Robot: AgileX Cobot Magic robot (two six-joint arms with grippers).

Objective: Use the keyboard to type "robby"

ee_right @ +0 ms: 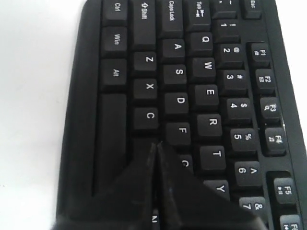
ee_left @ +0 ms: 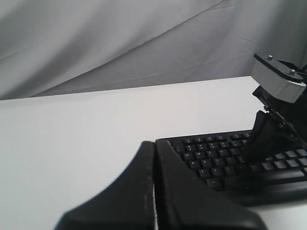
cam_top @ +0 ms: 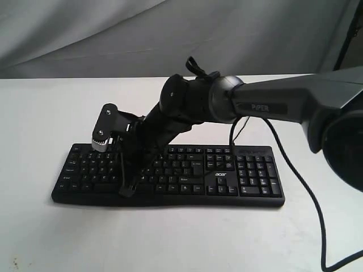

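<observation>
The black keyboard [cam_top: 227, 170] with a white acer logo lies flat on the white table. My right arm reaches across its left half. The right gripper [cam_top: 126, 191] is shut, its black fingers pointing down at the lower letter rows. In the right wrist view the right gripper [ee_right: 156, 143] has its tips over the V key area, beside C and F on the keyboard [ee_right: 192, 72]; whether a key is touched I cannot tell. The left gripper [ee_left: 154, 143] is shut and empty, hanging off the left end of the keyboard [ee_left: 216, 158]. It does not show in the exterior view.
A thin black cable [cam_top: 300, 187] runs from the right arm across the table [cam_top: 170, 238] to the front right. Grey cloth [cam_top: 85, 34] hangs behind the table. The right arm's silver wrist camera [ee_left: 278, 79] shows in the left wrist view.
</observation>
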